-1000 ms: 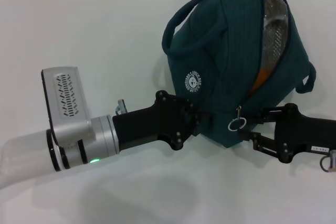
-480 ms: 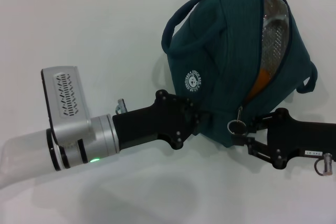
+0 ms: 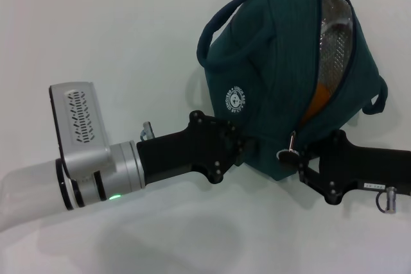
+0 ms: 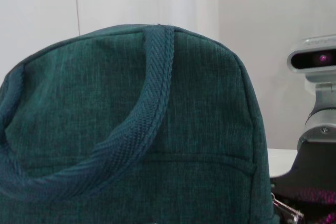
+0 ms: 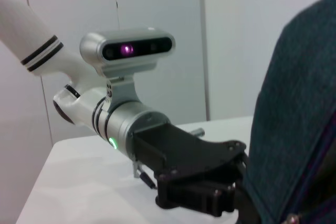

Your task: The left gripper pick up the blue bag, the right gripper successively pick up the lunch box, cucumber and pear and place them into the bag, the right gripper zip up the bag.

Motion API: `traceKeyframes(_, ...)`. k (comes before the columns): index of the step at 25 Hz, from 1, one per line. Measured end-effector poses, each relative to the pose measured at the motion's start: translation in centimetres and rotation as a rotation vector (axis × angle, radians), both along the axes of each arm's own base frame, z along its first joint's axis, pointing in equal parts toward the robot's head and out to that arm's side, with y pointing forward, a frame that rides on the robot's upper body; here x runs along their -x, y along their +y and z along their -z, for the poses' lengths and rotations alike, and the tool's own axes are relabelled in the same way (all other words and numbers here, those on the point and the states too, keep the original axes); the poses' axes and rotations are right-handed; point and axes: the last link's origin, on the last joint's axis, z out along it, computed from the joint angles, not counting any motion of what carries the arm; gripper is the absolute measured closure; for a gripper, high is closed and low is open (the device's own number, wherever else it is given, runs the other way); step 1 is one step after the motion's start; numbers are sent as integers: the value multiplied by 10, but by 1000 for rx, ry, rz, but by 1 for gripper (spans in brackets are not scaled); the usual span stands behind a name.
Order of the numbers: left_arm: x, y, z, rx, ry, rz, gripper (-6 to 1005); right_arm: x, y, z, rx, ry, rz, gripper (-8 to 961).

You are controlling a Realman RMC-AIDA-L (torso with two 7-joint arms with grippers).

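The blue bag [image 3: 270,62] lies tilted on the white table, its zip partly open on silver foil lining. Through the opening shows an orange bit of the pear [image 3: 318,102]. The lunch box and cucumber are hidden. My left gripper [image 3: 247,149] is shut on the bag's near lower edge, fingertips buried in the fabric; the bag [image 4: 131,129] fills the left wrist view. My right gripper [image 3: 297,158] is nearly shut at the ring zip pull [image 3: 286,154], a finger on either side of it. The right wrist view shows the left gripper [image 5: 231,192] against the bag [image 5: 294,129].
The white table [image 3: 128,43] stretches bare to the left and in front of the arms. A tiled wall runs along its far edge. One bag handle [image 3: 379,97] sticks out on the right side.
My right gripper has slid left along the table to the zip pull, which now sits between its fingertips. Bag and left gripper have stayed put.
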Motion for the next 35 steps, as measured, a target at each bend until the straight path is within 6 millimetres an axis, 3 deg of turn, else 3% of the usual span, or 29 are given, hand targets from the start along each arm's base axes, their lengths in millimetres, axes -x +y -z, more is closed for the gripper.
traceKeyframes(5, 1, 0, -1, -2, 1, -4, 947, 1, -2, -8, -31, 38, -29, 942)
traceKeyframes(35, 12, -6, 4, -5, 87, 28, 947, 24, 12, -60, -673, 344, -193, 946)
